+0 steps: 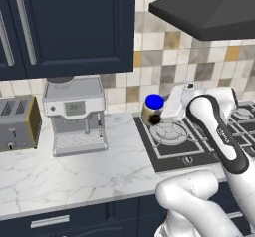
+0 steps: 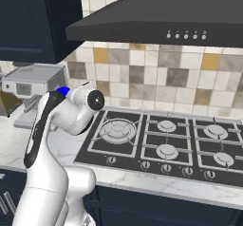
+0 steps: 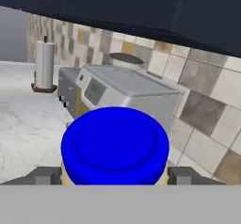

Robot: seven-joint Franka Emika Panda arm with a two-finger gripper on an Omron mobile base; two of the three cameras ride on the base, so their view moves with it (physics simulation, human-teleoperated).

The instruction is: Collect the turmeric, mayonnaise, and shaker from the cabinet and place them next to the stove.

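At the far left of the marble counter [image 1: 74, 174] stood a toaster [image 1: 18, 123], and just right of it a silver coffee machine [image 1: 75, 115] sat beneath the closed navy cabinet [image 1: 69, 27]. Further right, the mayonnaise [image 1: 153, 110], its blue lid uppermost, stood upright at the back left corner of the stove [image 2: 161, 142], close to the tiled wall; whether its base rested on the counter or hung just above it could not be told. The gripper [image 3: 115, 175] sat around the jar, its two fingers [image 3: 44, 175] spread wide on either side of the cream body just under the lid, close against it. The white arm reached in from the right, and a dark range hood [image 2: 156, 23] hung over the burners.
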